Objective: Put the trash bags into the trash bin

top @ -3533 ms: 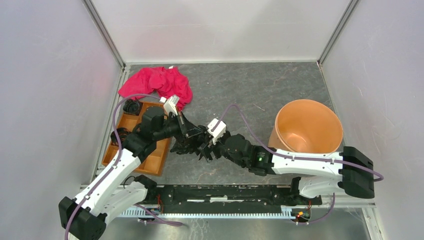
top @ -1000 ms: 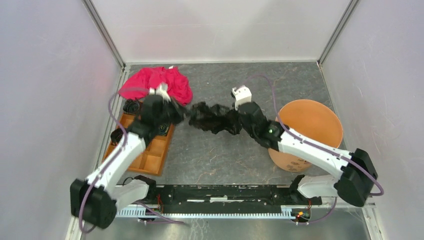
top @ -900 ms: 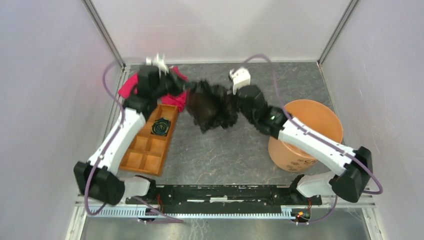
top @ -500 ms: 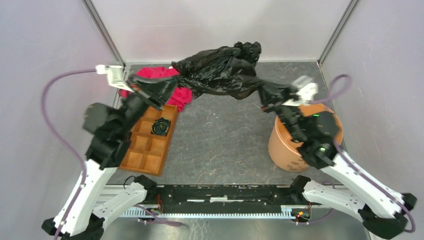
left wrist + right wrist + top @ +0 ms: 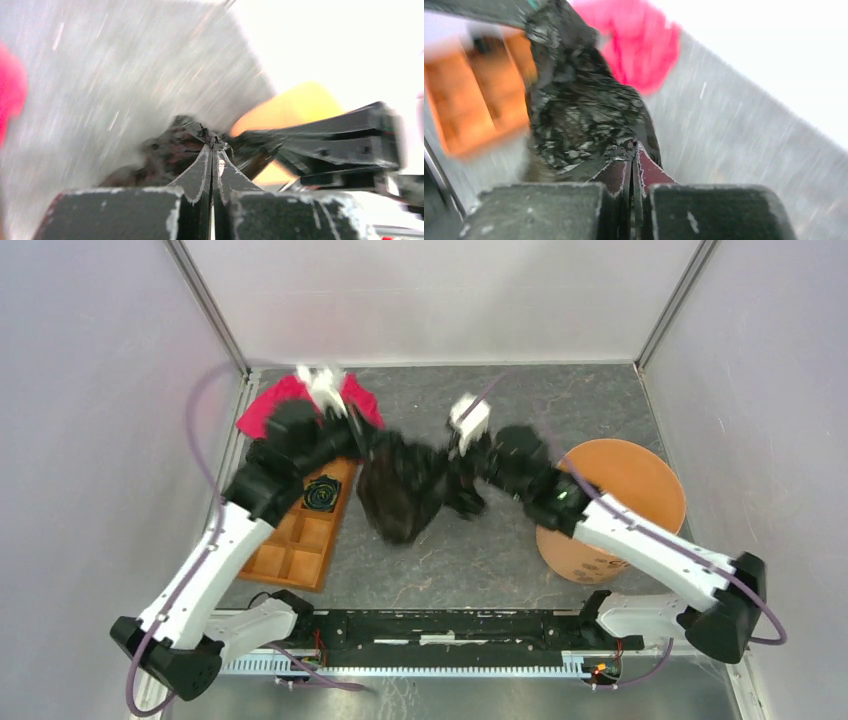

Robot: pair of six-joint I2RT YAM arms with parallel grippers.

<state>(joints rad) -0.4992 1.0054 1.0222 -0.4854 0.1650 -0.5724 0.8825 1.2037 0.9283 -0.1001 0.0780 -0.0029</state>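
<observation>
left hand (image 5: 212,150) and right hand (image 5: 632,154) both clamped on black bag (image 5: 400,500), sagging between them

One view looks down from above and behind onto the whole bench (image 5: 480,550); both wrist views face the black bag (image 5: 400,495) up close.

- A robotics lab test cell.
- Plain white panel walls (image 5: 440,300), held in bare aluminium frame posts (image 5: 205,305), box in a grey marbled desk (image 5: 470,560).
- Two white-and-black robot arms (image 5: 200,575) (image 5: 650,550) are bolted to a black rail (image 5: 450,625) at its near edge.
</observation>
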